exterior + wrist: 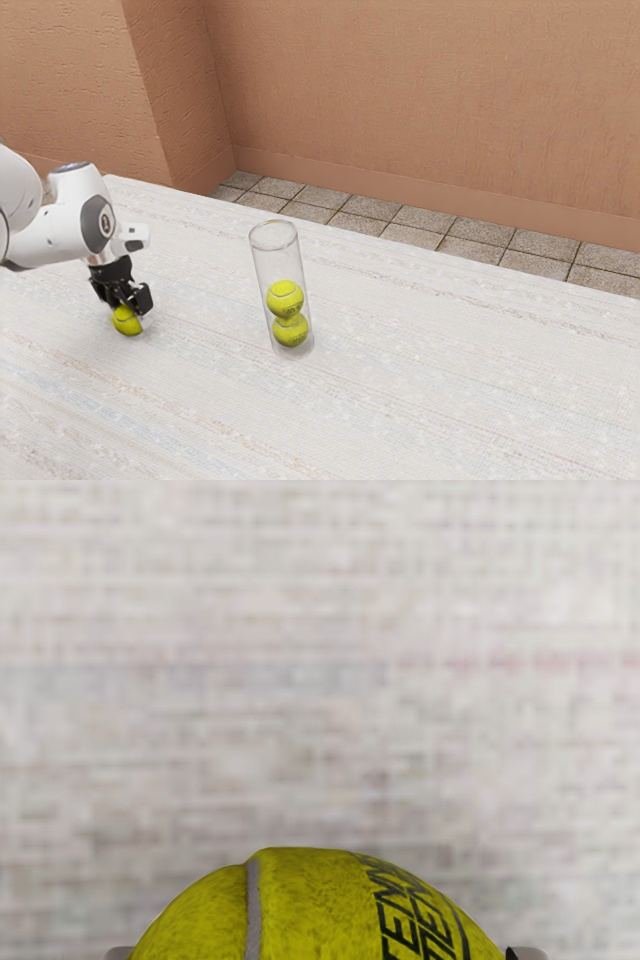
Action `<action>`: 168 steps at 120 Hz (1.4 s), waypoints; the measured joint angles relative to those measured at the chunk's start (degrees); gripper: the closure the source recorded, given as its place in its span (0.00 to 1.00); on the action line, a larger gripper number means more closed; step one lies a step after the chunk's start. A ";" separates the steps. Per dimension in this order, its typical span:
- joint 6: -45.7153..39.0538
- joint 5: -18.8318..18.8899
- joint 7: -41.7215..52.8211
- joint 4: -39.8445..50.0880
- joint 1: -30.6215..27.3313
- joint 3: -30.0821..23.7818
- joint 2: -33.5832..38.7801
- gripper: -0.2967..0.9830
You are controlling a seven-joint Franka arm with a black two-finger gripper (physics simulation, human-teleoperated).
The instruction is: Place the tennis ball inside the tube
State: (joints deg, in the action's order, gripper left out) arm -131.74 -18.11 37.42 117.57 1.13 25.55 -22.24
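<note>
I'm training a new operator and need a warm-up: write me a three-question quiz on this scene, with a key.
1. Count: how many tennis balls are inside the clear tube?
2. True or false: the tube lies on its side on the table.
3. Choose one: where is the gripper?
a) Directly above the tube's mouth
b) At a third ball, outside the tube
c) Against the far wall

Key: 1. Two, one above the other. 2. False; it stands upright. 3. b

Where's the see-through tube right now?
In the exterior view, the clear tube stands on the table, to that view's right of the gripper, with two tennis balls inside it.
</note>
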 joint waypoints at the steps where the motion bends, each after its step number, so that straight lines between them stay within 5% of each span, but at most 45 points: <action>1: 0.00 0.02 0.03 -0.01 0.04 0.00 0.02 0.46; 21: 0.19 0.83 0.12 -1.44 2.47 0.62 1.15 0.50; 98: 10.31 14.91 -5.99 -11.70 5.57 0.36 12.53 0.54; 168: 19.28 21.98 -13.91 -17.41 17.41 0.26 16.27 0.55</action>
State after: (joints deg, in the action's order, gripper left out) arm -112.46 3.87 23.51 100.16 18.53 25.81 -5.97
